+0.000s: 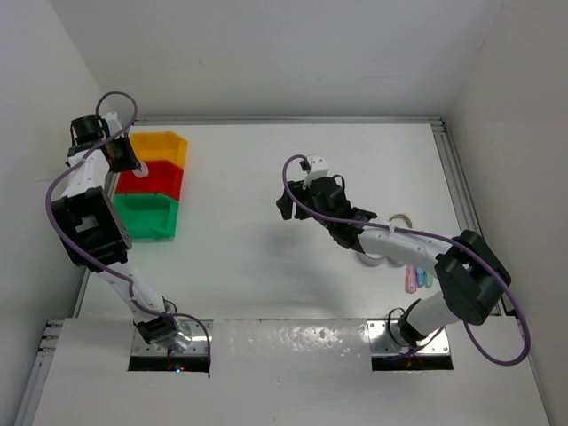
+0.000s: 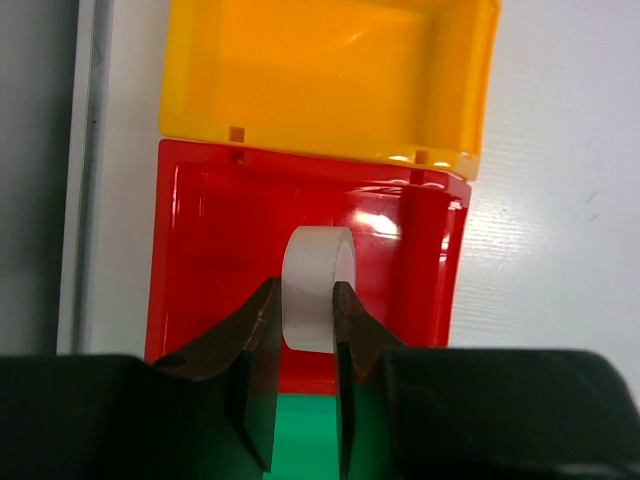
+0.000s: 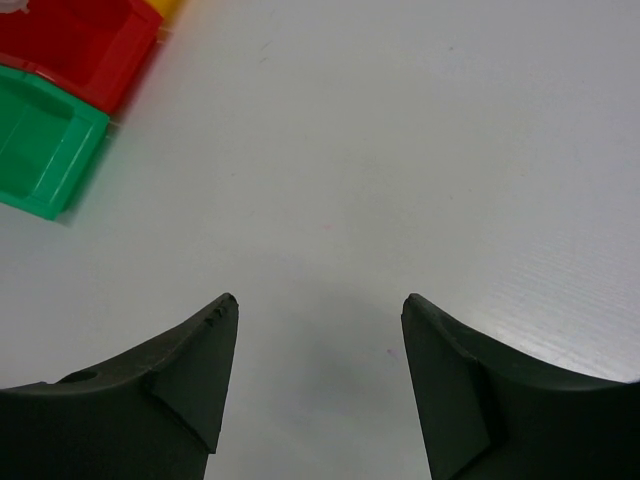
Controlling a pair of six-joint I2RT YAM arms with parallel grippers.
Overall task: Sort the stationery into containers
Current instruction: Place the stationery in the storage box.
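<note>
The yellow bin [image 1: 165, 145], red bin [image 1: 153, 181] and green bin [image 1: 147, 216] stand in a row at the table's left. My left gripper [image 1: 135, 165] is shut on a white tape roll [image 2: 318, 288] and holds it upright over the red bin [image 2: 220, 230], with the yellow bin [image 2: 320, 80] beyond it and the green bin [image 2: 300, 440] below it. My right gripper [image 1: 286, 209] is open and empty over bare table at the centre; its jaws [image 3: 318, 305] stand wide apart. A beige tape roll [image 1: 401, 219] and pastel pink and blue sticks [image 1: 415, 280] lie at the right.
Another tape roll [image 1: 374, 258] lies partly under the right arm. The red bin [image 3: 70, 50] and green bin [image 3: 40, 150] show at the top left of the right wrist view. A metal rail [image 1: 457, 177] edges the table on the right; walls close in on the left, right and far sides.
</note>
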